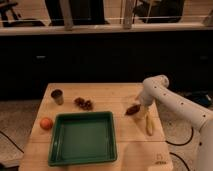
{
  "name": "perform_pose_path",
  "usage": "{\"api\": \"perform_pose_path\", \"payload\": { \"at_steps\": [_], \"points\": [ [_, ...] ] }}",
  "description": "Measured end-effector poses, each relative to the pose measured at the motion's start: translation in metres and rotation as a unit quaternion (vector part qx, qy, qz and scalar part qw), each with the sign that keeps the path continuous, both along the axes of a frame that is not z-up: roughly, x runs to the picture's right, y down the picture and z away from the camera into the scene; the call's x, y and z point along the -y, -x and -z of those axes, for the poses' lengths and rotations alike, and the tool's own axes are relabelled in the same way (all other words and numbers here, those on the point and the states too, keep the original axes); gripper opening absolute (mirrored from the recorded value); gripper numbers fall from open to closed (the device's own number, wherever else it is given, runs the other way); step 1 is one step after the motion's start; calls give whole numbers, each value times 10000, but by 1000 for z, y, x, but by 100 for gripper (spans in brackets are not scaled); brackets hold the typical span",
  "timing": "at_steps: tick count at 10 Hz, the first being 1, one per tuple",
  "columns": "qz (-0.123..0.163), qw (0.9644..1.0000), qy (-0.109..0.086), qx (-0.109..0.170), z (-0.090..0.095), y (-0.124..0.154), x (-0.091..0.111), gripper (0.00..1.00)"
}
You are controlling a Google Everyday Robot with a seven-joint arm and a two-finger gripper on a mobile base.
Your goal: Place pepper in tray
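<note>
On the wooden table [111,94] the green tray [82,161] sits front left, well apart from the gripper [139,106], which hangs with jaws wide right at the pepper [132,110] lying on the table's right side.

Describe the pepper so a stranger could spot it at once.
On the light wooden table, look right of the large dark green plastic tray. The small, smooth, dark red-brown curved pepper lies at the tip of the white arm's gripper, next to a pale yellow stick; the lumpy dark red cluster sits farther left.
</note>
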State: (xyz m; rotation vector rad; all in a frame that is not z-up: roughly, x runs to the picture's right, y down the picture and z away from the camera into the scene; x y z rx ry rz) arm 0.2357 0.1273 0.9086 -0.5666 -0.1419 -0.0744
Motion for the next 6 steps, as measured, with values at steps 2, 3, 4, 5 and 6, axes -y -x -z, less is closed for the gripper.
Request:
{"api": "perform_pose_path", "payload": {
  "at_steps": [2,3,4,5,6],
  "points": [
    [23,10000,17,-5,-2,-3,-1,70],
    [37,10000,22,-7,-3,-4,-1,70],
    [48,10000,26,-8,-3,-5,-1,70],
    [55,10000,29,-7,-4,-6,-2,69],
    [60,10000,32,-9,-4,-7,-2,66]
  ]
}}
